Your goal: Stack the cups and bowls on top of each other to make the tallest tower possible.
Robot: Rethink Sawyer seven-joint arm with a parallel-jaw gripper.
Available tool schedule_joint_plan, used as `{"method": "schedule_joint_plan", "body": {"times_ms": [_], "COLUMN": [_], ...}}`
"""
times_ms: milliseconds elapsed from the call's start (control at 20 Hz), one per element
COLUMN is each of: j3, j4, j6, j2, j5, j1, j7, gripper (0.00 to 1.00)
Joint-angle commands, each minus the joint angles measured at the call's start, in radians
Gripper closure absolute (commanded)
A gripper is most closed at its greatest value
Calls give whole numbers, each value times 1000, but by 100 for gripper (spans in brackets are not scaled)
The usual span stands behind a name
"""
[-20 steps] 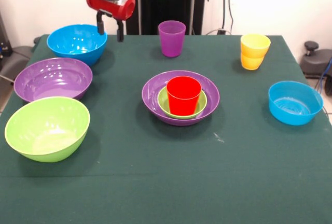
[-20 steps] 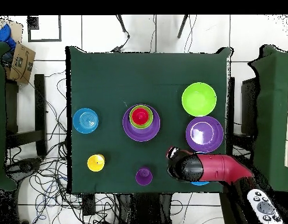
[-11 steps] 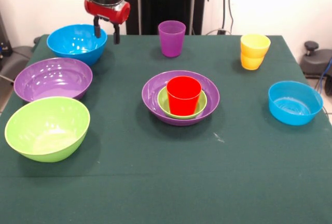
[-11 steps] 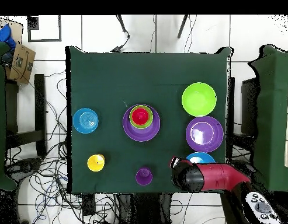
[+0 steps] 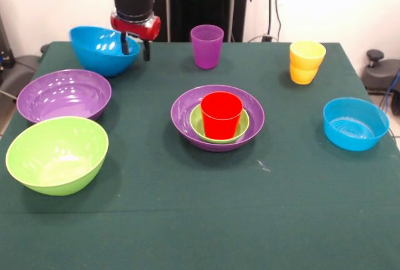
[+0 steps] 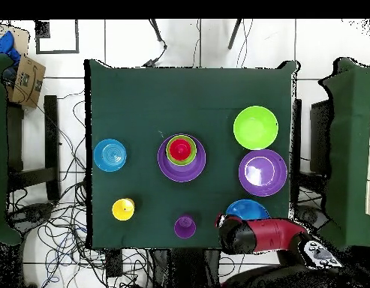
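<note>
My gripper [image 5: 136, 47] straddles the right rim of the large blue bowl [image 5: 100, 50] at the back left, one finger inside and one outside, still open; the bowl sits tilted. From overhead the red arm covers the gripper, and the blue bowl [image 6: 248, 209] pokes out beside it. In the middle stands the tower: a large purple bowl [image 5: 183, 115] holding a small green bowl [image 5: 194, 123] with a red cup [image 5: 221, 114] in it. A purple cup [image 5: 207, 45] stands at the back centre. Two nested yellow cups [image 5: 307, 62] stand at the back right.
A second large purple bowl [image 5: 64, 95] and a lime green bowl [image 5: 56, 154] sit along the left side, in front of the blue one. A small blue bowl [image 5: 355, 123] rests near the right edge.
The gripper came down onto the large blue bowl's right rim. The bowl has shifted right and tipped up.
</note>
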Motion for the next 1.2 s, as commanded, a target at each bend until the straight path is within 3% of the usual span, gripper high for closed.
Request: {"method": "schedule_joint_plan", "body": {"times_ms": [50,650,1200], "j3": [38,71,134], "j4": [-121,-148,-143], "j6": [-57,10,180], "j2": [77,47,-58], "j5": [-40,-34,20], "j1": [36,-3,-19], "j7": [15,-65,-172], "gripper": [0,0,0]}}
